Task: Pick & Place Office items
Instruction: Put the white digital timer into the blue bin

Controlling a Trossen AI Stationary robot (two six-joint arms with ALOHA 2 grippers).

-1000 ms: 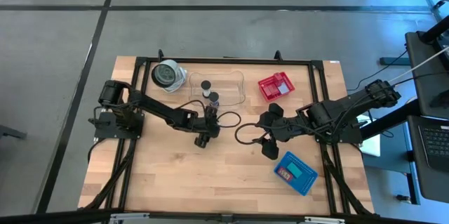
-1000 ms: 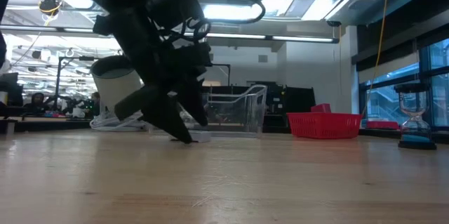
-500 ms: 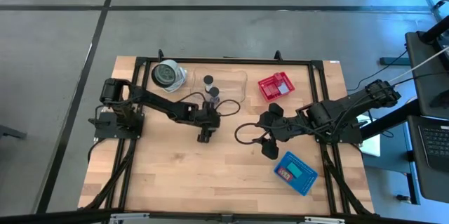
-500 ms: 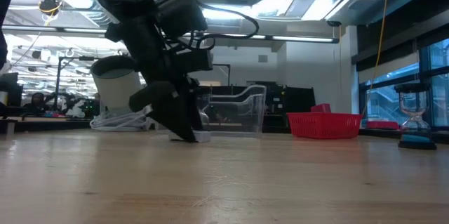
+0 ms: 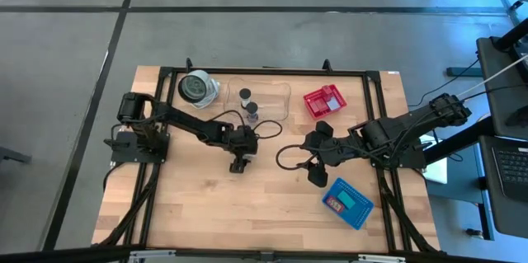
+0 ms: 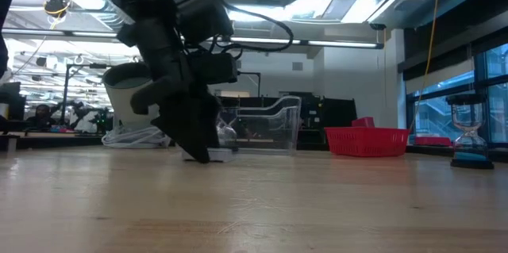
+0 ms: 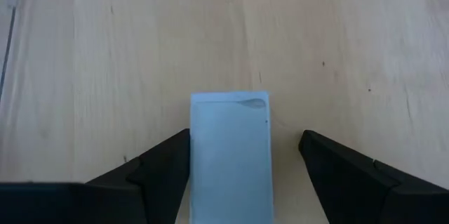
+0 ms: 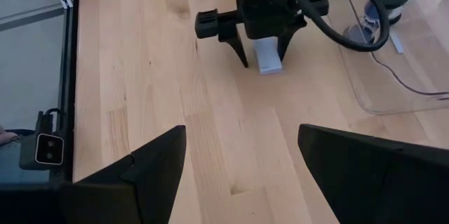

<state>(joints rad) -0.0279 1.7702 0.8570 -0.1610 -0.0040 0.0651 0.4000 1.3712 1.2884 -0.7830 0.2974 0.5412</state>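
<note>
A pale-blue block (image 7: 230,157) lies flat on the wood between the fingers of my left gripper (image 7: 242,161), which is open and low over the table's middle (image 5: 237,164). The right wrist view shows the same block (image 8: 269,57) under that gripper. In the low view a corner of the block (image 6: 221,155) shows beside the fingertips. Two black cylinders (image 5: 248,101) stand in a clear tray (image 5: 276,102). My right gripper (image 5: 318,154) is open and waits right of centre, touching nothing. My left gripper comes at the pale-blue block from above, a finger on either side of it. One finger (image 7: 168,164) stands right against the block's long side (image 7: 195,161), and I cannot tell whether it touches. The other finger stands clear. The block lies flat on the table.
A red mesh basket (image 5: 323,100) with small pieces sits at the far right. A blue box (image 5: 347,203) lies near the right arm. A round black-and-silver object (image 5: 196,87) stands far left beside the tray. A cable loops between the arms. Bare wood spreads along the near side.
My left gripper has stayed open and low over the block. Its wrist has shifted a little toward the table's left, and the fingers have tipped more upright. The right arm has kept still.
</note>
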